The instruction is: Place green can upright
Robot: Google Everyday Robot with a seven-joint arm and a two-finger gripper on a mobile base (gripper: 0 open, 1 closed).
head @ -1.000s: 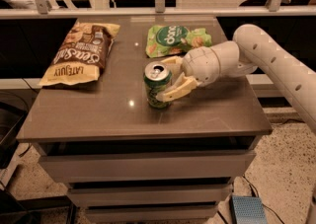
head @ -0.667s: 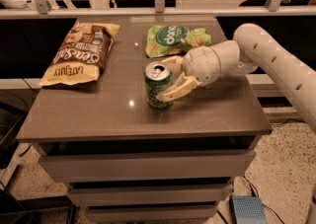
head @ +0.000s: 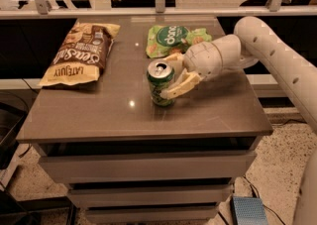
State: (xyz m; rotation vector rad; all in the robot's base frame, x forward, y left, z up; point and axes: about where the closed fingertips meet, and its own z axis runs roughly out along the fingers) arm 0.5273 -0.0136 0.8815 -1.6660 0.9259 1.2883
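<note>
My claw point(head: 167, 76) has shifted slightly over the last second. It stays clamped on the small green aluminium drink can point(head: 159, 84), one finger behind and one in front. The can stands upright mid-way across the grey-brown cabinet top point(head: 99, 115), silver lid up. I judge it placed, with only the release left.

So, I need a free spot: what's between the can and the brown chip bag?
Nothing, just bare table between can and bag, in the camera view. The tool grips the can on the side away from the bag.
</note>
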